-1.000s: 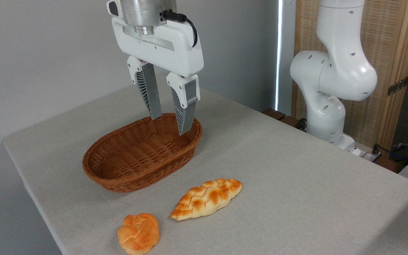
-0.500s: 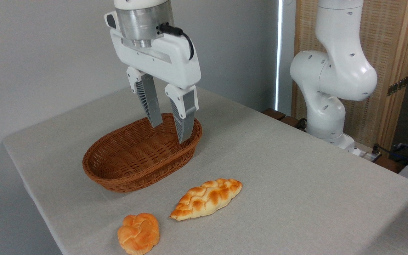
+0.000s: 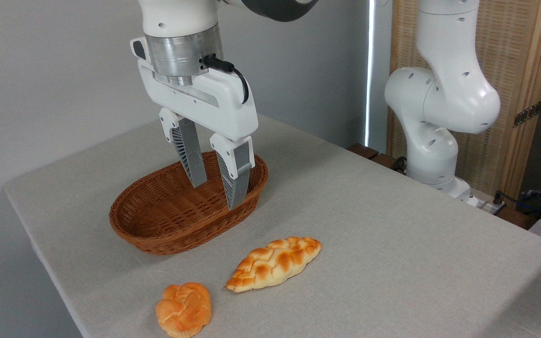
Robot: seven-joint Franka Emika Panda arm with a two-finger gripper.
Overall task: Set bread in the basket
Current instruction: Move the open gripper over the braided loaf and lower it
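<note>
The tool (image 3: 214, 191) hangs point-down over the basket (image 3: 158, 234), its two ribbed grey fingers (image 3: 187, 155) spread apart with nothing between them. In the picture the fingertips overlap the right half of the basket, one against the inner weave and the other near the front rim; whether they touch the wicker cannot be told.

The basket, brown and oval, sits on the grey cloth-covered counter (image 3: 392, 244) beneath the tool and stretches away to its left and toward the camera.

The bread (image 3: 274, 264), a long braided loaf with browned plaits, lies flat on the counter in front of the tool and a little to its right, apart from the basket and untouched.

A small round knotted bun (image 3: 184, 309) lies nearer the camera still, in front of the tool and slightly left, just beside the loaf's near tip.
</note>
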